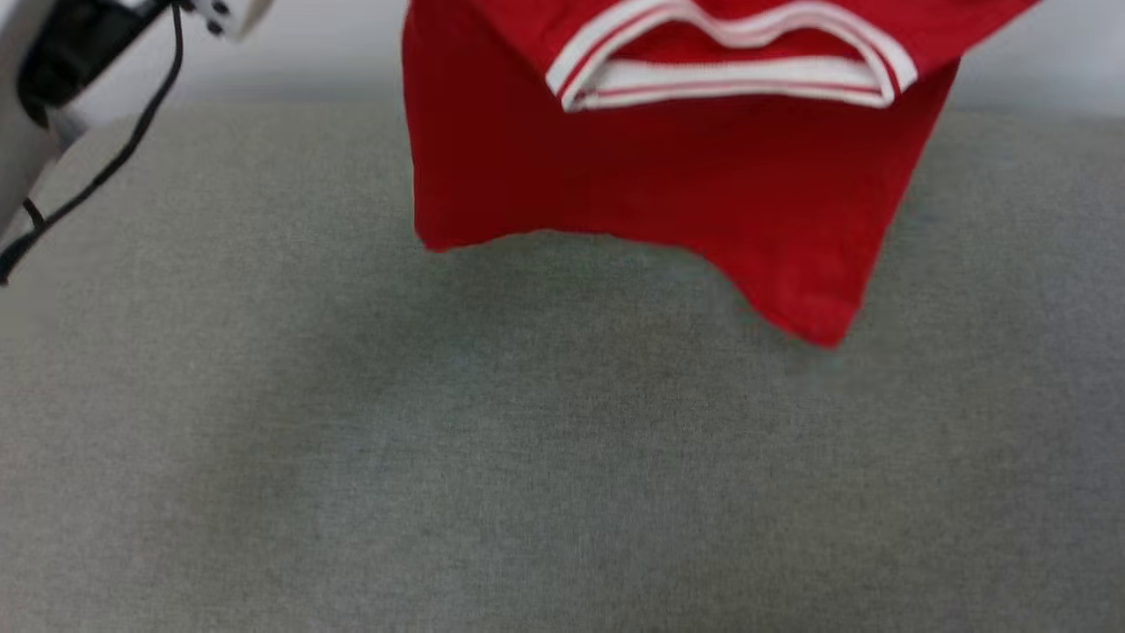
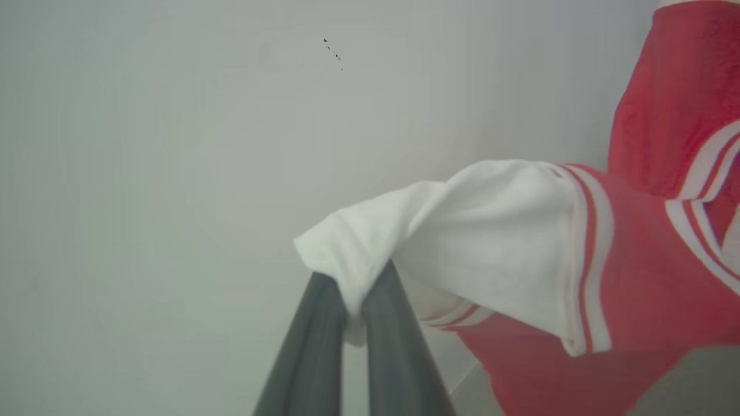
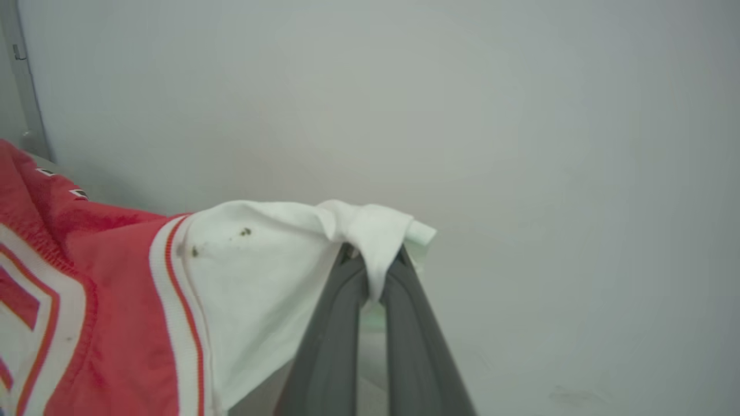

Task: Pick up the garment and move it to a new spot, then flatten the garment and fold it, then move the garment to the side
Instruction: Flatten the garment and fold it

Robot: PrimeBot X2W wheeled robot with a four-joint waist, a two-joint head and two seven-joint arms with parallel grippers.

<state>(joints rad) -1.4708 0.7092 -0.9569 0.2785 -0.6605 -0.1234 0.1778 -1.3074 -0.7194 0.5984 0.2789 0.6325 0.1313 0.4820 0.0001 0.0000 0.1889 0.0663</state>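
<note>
- Where the left gripper (image 2: 354,292) closes, it pinches the edge of a white sleeve (image 2: 491,242) of the garment (image 2: 636,300), and the cloth folds over both of its tips.
- To the right of this gripper the sleeve passes a red-and-white stripe trim (image 2: 589,260) and then becomes the red body.
- On the other side, the right gripper (image 3: 374,271) is pressed together in the same way on the other white sleeve (image 3: 260,289), whose edge is bunched over its tips.
- To the left of this gripper the sleeve carries some small dark specks (image 3: 245,232), then a striped seam, then the red cloth.
- Between the two grippers the garment hangs down, spread wide, with its striped collar (image 1: 729,75) on top.
- Its lower edge is uneven, and the corner on the right gripper's side hangs lowest.
- Below the grippers lies the desk (image 1: 352,457), covered with grey woven cloth, with a soft shadow under the hem.
- I cannot tell if the lowest corner touches the desk.
- In the upper left of the head view there is a pale forearm (image 1: 22,132) with a black cable (image 1: 132,145) hanging along it.
- Beyond both grippers stands a plain pale wall (image 2: 173,173).
</note>
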